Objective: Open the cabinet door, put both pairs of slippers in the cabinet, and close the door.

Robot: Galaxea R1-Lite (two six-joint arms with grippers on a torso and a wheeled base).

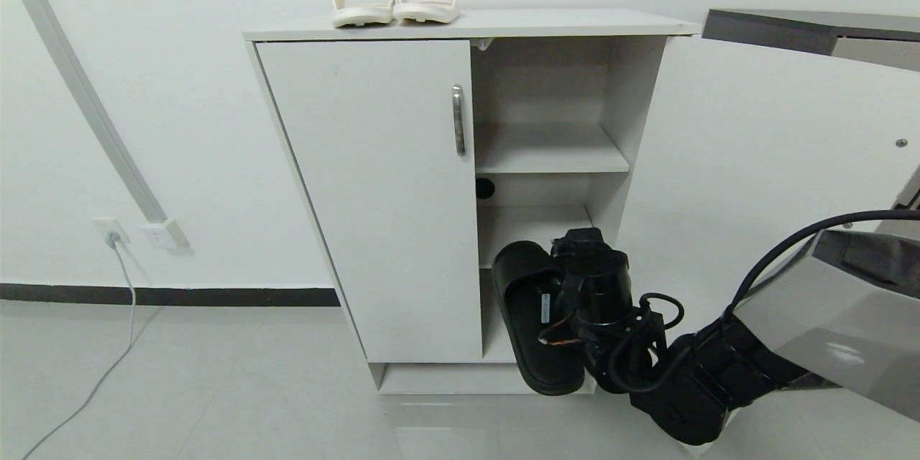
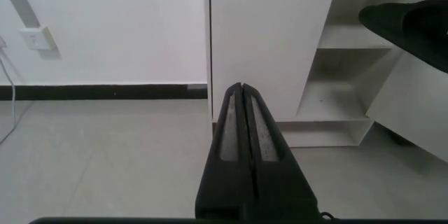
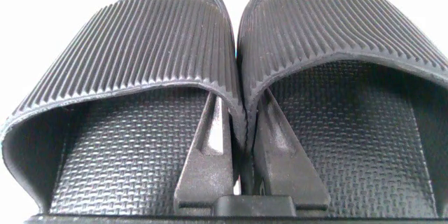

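Lower centre of the head frame, the right gripper (image 3: pixel 241 108) pinches the black slippers (image 1: pixel 535 316) by their touching inner walls, one finger inside each; left gripper (image 2: pixel 241 115) pressed together.

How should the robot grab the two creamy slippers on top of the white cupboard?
Probably pinch the touching inner sides of the cream rubber slippers, coming from the front. They sit side by side on the white cabinet top, strap openings facing the robot, so one finger can slide under each strap, as the right gripper holds the black ribbed slippers.
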